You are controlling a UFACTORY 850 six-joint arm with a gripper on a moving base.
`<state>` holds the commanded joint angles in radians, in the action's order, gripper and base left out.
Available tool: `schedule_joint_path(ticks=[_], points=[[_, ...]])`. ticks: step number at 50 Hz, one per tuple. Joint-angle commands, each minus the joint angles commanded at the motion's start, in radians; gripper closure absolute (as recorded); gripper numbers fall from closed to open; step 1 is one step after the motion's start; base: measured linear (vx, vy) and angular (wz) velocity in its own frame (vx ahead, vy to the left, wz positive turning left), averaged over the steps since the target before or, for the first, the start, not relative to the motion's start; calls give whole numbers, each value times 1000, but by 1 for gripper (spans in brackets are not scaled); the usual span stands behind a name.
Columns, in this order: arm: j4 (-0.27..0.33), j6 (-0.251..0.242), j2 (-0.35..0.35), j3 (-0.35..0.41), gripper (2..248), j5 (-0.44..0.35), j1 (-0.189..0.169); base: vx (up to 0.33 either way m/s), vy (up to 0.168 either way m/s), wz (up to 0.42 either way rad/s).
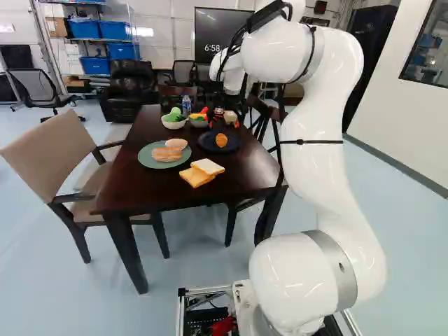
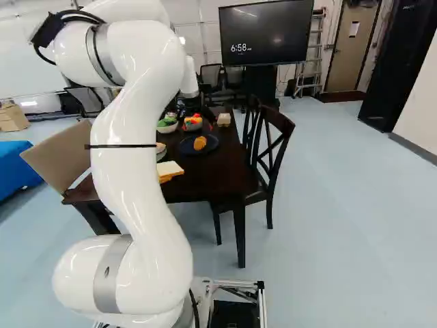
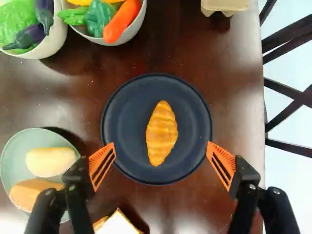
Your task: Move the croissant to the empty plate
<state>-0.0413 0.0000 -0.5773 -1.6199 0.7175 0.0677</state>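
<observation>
1. Left base view: The end effector (image 1: 225, 124) is small and dark against the bowls beyond, and the white arm (image 1: 315, 140) is cut off at the top. A dark wooden table (image 1: 115, 185) stands on a pale blue floor (image 1: 56, 294), with an upholstered chair (image 1: 52, 150) at its left and a wall screen (image 1: 218, 35) behind. The croissant (image 1: 221, 141) lies on a dark blue plate (image 1: 205, 144); its long axis is hard to read here.

2. Right base view: The arm hides most of the green plate (image 1: 148, 160) and its rolls (image 1: 166, 155). A slatted wooden chair (image 2: 274, 154) stands beside the table. The croissant shows small on the blue plate, its direction unclear.

3. Wrist view: The picture's edge crops both bowls (image 3: 129, 35), the green plate and the bread slices (image 3: 116, 226). The table is glossy, reddish brown. The end effector is spread wide, holding nothing. The croissant lies between and ahead of its fingers, long axis nearly square to the line joining their tips; one point faces the bowls, the other back toward the end effector.
</observation>
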Motion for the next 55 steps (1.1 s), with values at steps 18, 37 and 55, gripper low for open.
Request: schedule_joint_path(ticks=[18,37,55], points=[[0,0,64,36,3,28,1,0,0,0],[0,0,82,39,3,37,1,0,0,0],[0,0,82,39,3,37,1,0,0,0]])
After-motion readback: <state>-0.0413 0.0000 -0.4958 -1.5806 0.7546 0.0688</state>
